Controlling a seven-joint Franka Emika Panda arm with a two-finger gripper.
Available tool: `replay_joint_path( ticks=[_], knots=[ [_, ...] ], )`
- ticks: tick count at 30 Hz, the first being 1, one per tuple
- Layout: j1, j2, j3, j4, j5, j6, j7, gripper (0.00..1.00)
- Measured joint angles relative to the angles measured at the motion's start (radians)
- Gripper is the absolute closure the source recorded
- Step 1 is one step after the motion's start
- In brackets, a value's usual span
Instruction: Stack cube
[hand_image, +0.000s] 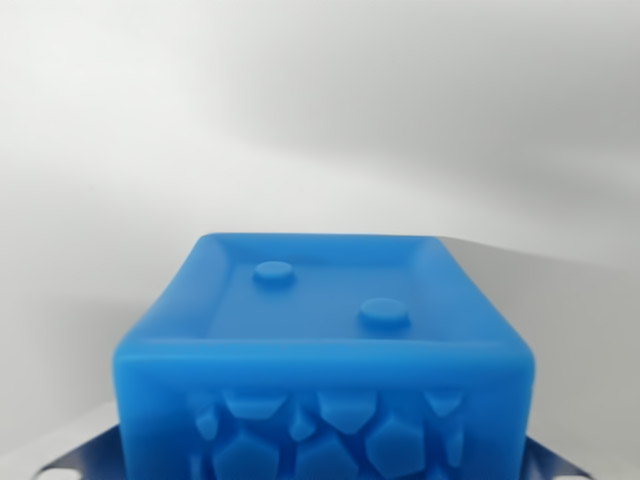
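Note:
A blue cube (320, 340) fills the lower middle of the wrist view, very close to the camera. Its top face has a raised rim and two round studs. The face toward me carries a pattern of raised hexagons. Grey fingers (75, 458) of my gripper (322, 458) show at the bottom corners, one on each side of the cube, pressed against its side walls. The gripper is shut on the cube. The fingertips and the cube's underside are hidden. No second cube is in view.
Behind the cube lies a plain white, blurred surface (320, 120). A soft shadow edge (540, 252) runs across it at the wrist view's right.

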Motion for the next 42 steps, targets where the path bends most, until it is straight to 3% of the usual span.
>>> replay_joint_path(
  ticks=[22,42],
  knots=[
    [0.0,-0.008,-0.001,-0.002,0.0,-0.005,0.0,1.0],
    [0.016,-0.131,-0.021,-0.032,-0.008,-0.093,0.006,1.0]
  ],
)
